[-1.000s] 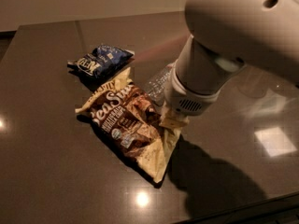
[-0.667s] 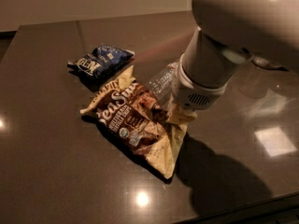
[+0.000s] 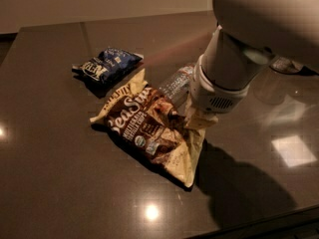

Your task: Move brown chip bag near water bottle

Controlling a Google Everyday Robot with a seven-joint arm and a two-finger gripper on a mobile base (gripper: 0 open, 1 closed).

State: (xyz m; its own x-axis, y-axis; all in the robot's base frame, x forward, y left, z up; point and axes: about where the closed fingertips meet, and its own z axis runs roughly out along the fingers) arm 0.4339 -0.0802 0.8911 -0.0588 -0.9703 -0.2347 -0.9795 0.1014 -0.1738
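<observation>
The gripper [image 3: 200, 115] is held low over the dark table [image 3: 50, 183], at the right edge of the brown chip bag [image 3: 147, 128]. It is hidden under the round white wrist housing [image 3: 219, 83], so whether it is spread or closed cannot be told. A cream corner of the bag is seen raised up against the underside of the wrist.

The bag is spread across the middle of the table, its upper right edge touching or overlapping the water bottle [image 3: 175, 82], which lies on its side just behind it. A blue chip bag [image 3: 107, 64] is lying near, to the upper left.

The placing step is judged to be nearly complete. What is called for next is a full release, then a straight lift clear without the bottle being rolled.
</observation>
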